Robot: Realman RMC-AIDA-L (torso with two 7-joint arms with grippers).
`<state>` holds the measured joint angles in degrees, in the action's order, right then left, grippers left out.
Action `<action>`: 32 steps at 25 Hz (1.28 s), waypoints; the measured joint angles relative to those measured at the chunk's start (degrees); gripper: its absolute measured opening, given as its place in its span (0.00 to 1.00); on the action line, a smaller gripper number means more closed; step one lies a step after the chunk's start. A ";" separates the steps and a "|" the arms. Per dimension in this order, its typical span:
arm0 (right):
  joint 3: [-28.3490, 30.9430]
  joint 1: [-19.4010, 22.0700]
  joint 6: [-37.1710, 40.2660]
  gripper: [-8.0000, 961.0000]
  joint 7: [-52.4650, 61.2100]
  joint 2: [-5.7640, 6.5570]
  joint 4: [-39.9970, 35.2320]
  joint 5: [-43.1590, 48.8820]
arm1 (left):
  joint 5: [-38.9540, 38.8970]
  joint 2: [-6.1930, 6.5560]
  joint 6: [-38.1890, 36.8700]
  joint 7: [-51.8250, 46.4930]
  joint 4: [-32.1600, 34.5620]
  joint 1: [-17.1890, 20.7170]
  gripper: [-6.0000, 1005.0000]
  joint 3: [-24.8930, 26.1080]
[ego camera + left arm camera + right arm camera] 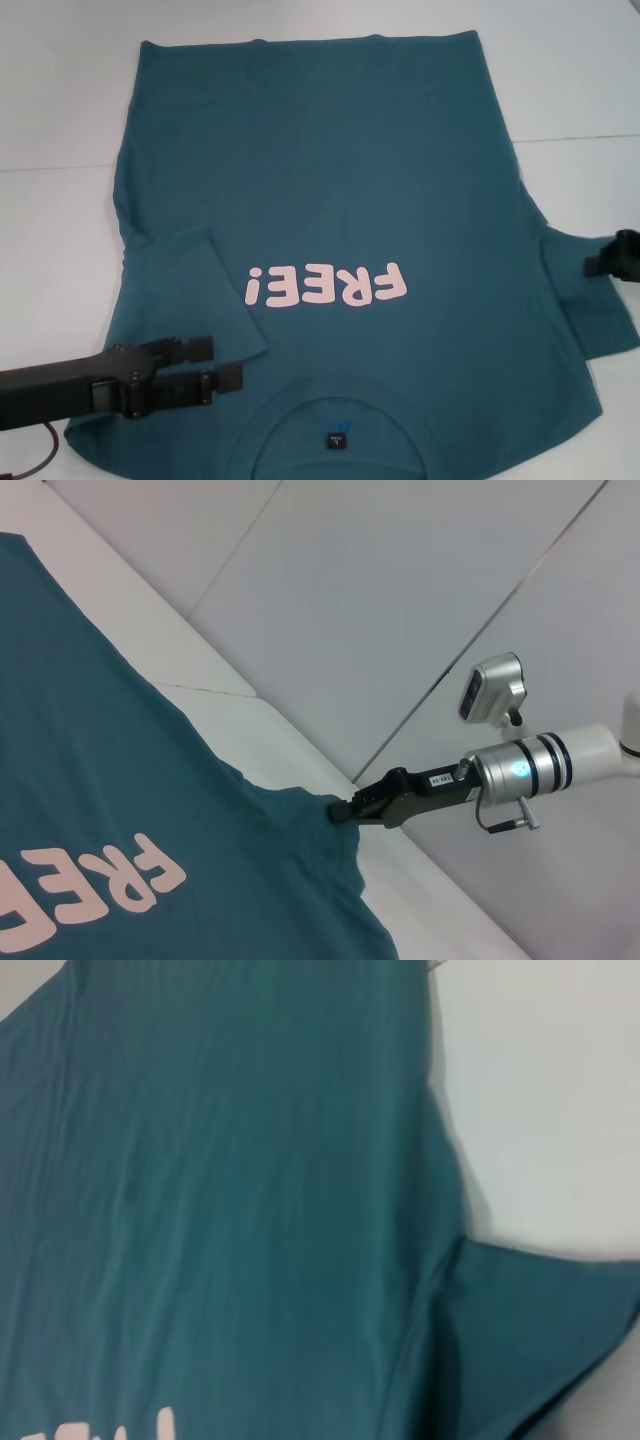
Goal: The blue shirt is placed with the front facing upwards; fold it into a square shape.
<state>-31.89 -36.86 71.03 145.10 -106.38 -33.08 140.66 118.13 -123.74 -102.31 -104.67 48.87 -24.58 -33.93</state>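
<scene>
White table (60, 120), blue shirt (330, 190) spread flat (front up)

Most of the white table (60, 120) is covered by the blue shirt (330, 180), spread flat. Bare table is left along the far edge and down both sides. The shirt's left sleeve (205, 290) is folded inward over the body, adding a raised layer there. The left end effector (215, 362), fingers parted, is held well above the near left corner. The right end effector (600, 262) is seen at the right sleeve's edge, narrowing that side strip.
</scene>
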 joint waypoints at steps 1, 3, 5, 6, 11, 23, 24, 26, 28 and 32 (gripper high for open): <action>-0.01 0.72 1.18 0.07 0.74 0.33 -1.91 0.04 | 0.00 0.00 0.00 -0.02 0.00 0.02 0.95 0.00; -0.01 1.25 1.92 0.05 1.36 0.56 -3.32 0.15 | 0.00 0.00 -0.03 -0.05 0.00 0.11 0.95 0.01; 0.01 1.98 2.57 0.03 2.24 1.02 -5.25 0.49 | 0.00 0.00 -0.04 -0.07 0.00 0.20 0.94 0.05; 0.05 2.20 2.85 0.02 2.54 1.22 -5.91 0.70 | 0.00 0.00 -0.03 -0.08 0.00 0.24 0.94 0.07; -0.31 1.48 2.67 0.03 2.52 1.62 -7.06 1.40 | 0.00 -0.08 0.01 -0.21 0.00 0.21 0.94 0.09; -0.87 -4.26 3.21 0.05 5.44 1.71 -11.07 6.89 | 0.00 -0.10 -0.01 -1.33 0.00 0.47 0.95 0.35; -0.93 -4.55 3.85 0.05 5.44 1.70 -11.06 6.70 | 0.00 -0.10 -0.01 -1.35 0.00 0.48 0.95 0.44; -1.58 -5.17 5.83 0.06 5.26 1.29 -10.76 6.44 | 0.00 -0.06 0.09 -1.35 0.00 0.48 0.95 0.57; -2.42 -5.73 7.47 0.06 5.24 0.72 -10.62 6.47 | 0.00 -0.05 0.31 -1.37 0.00 0.40 0.94 0.67; -3.28 -6.72 11.84 0.07 5.83 0.12 -10.78 6.45 | 0.00 0.04 0.85 -1.48 0.00 0.12 0.94 1.64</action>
<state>-35.17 -43.59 82.86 150.93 -106.26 -43.86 147.11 118.13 -123.71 -101.46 -106.15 48.87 -24.46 -32.29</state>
